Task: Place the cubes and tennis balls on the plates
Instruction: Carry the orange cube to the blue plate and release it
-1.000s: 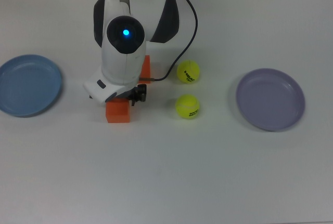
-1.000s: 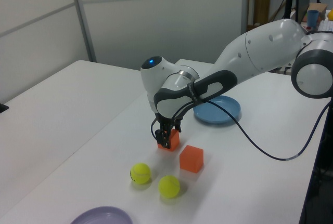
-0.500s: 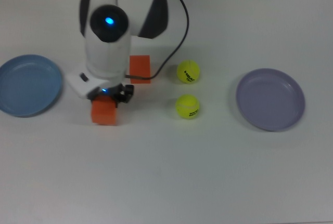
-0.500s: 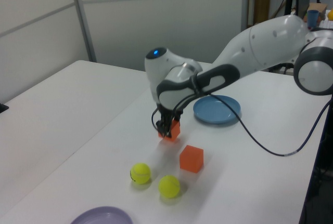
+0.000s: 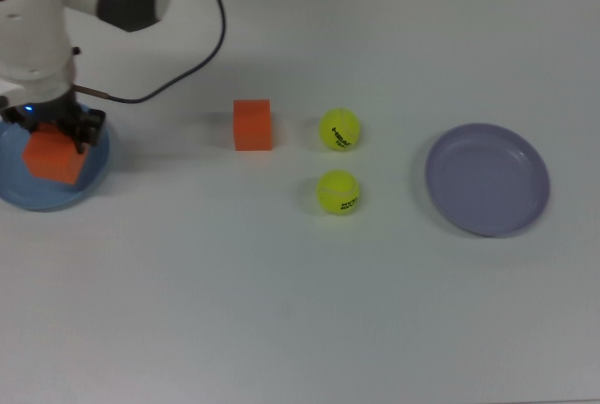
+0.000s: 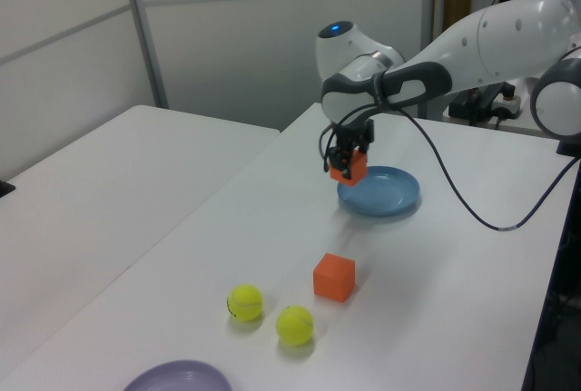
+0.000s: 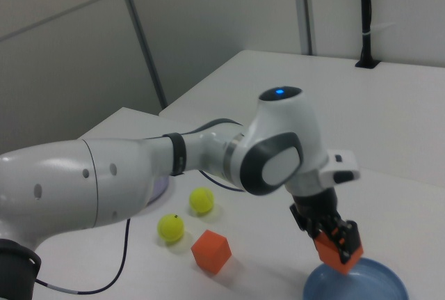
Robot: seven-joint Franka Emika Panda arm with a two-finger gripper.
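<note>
My gripper (image 5: 58, 138) (image 6: 346, 161) (image 7: 332, 242) is shut on one orange cube (image 5: 52, 157) (image 6: 349, 168) (image 7: 339, 252) and holds it in the air over the light blue plate (image 5: 15, 193) (image 6: 386, 193) (image 7: 361, 282) at the top view's left. The other orange cube (image 5: 252, 125) (image 6: 334, 278) (image 7: 211, 251) rests on the table. Two yellow-green tennis balls (image 5: 339, 129) (image 5: 338, 192) (image 6: 245, 302) (image 6: 295, 325) (image 7: 201, 200) (image 7: 171, 227) lie just right of it in the top view. The lavender plate (image 5: 487, 179) (image 6: 179, 377) sits bare at the top view's right.
The arm's black cable (image 5: 187, 67) (image 6: 454, 200) hangs over the white table between the arm and the blue plate. In the left view the table's right edge (image 6: 545, 318) runs well away from the blue plate.
My gripper has lifted the cube off the table and carried it toward the top view's left, from beside the other cube to above the blue plate. The balls and second cube stayed put.
</note>
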